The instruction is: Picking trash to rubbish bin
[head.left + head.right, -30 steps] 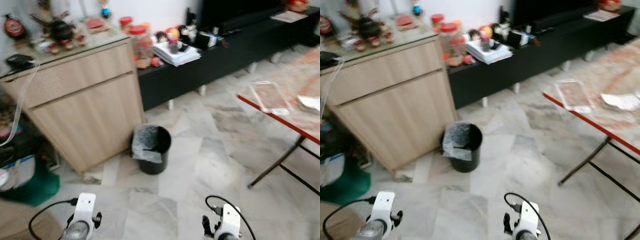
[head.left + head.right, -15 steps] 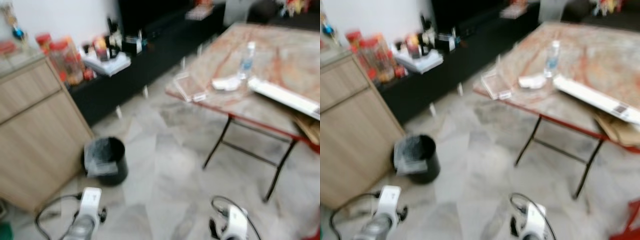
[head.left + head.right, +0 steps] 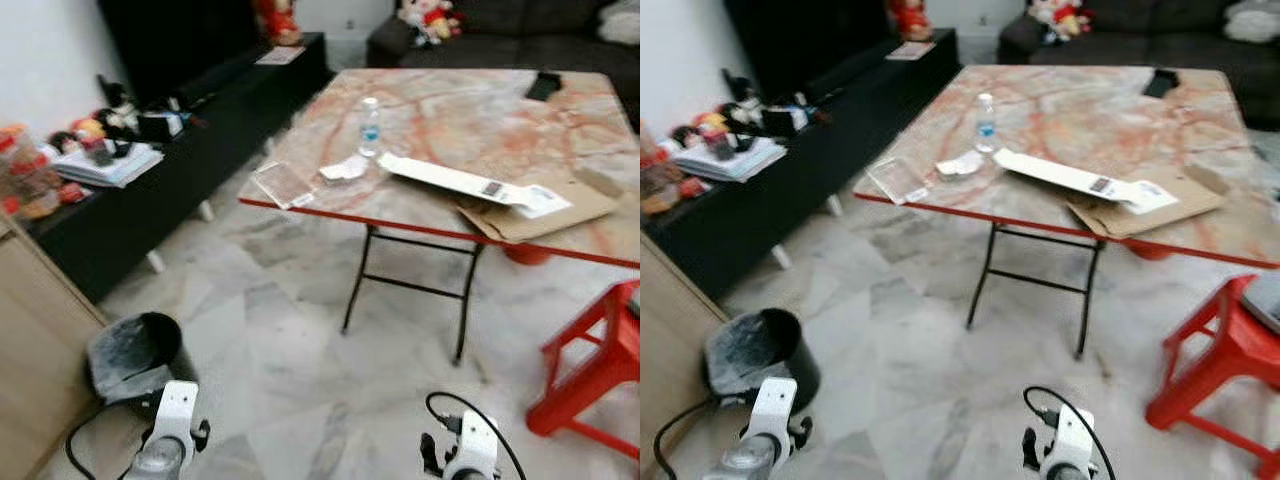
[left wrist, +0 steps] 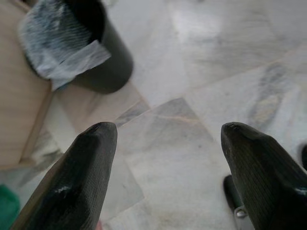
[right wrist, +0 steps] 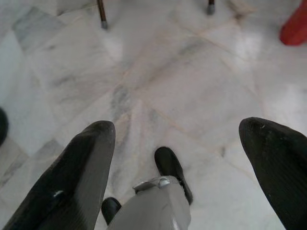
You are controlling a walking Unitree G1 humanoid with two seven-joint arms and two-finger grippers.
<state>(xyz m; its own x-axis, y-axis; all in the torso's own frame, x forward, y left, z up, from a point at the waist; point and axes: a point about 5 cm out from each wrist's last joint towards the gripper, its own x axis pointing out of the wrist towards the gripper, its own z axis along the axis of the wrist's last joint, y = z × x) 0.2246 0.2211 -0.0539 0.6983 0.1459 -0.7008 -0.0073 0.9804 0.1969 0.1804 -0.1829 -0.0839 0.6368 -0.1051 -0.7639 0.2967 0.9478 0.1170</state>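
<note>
Two grippers hang low over pale grey-veined marble floor tiles (image 3: 300,400): the left gripper (image 4: 165,158) has its black fingers spread wide with nothing between them, and the right gripper (image 5: 180,158) is likewise spread and empty.

A round black rubbish bin with a crumpled grey liner (image 3: 135,358) stands on the floor to the robot's left, just beside the corner of a light wooden cabinet (image 3: 25,380). Open floor runs from the bin to a folding table with a red-edged, marble-patterned top (image 3: 470,110) ahead.

Near the table's front edge lie a clear flat plastic tray (image 3: 283,183), a crumpled white paper (image 3: 345,167), a small clear water bottle (image 3: 370,126), a long white flat box (image 3: 450,181) and a brown cardboard sheet (image 3: 530,210). Labels are too blurred to read.

A red plastic stool (image 3: 595,370) stands at the right, and a low black TV bench (image 3: 170,150) lines the left wall.
</note>
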